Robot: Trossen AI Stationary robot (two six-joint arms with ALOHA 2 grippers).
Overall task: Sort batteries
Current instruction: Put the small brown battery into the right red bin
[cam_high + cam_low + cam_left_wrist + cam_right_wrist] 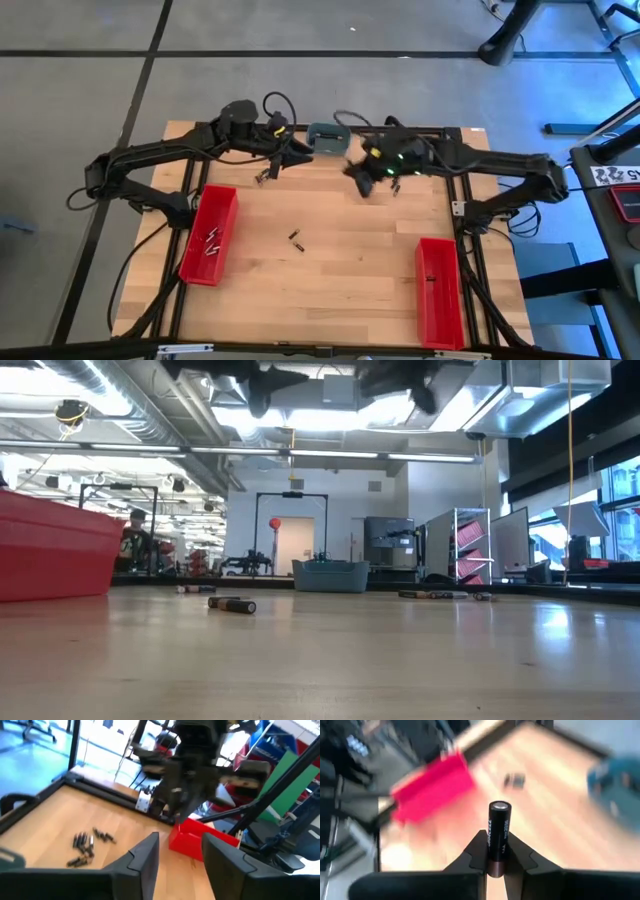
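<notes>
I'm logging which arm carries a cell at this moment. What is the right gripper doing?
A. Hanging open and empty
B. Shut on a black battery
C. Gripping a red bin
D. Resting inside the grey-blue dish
B: in the right wrist view, the right gripper is shut on a black battery, which stands up between its fingers above the table.

Two red bins [209, 236] [437, 292]; grey-blue dish [326, 137]; wooden table [330, 280]

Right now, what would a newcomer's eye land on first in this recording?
The black cylindrical battery with a copper end, clamped upright in the right gripper above the far middle of the wooden table. Next, two long red plastic bins at the left and right sides, loose batteries between them.
</notes>
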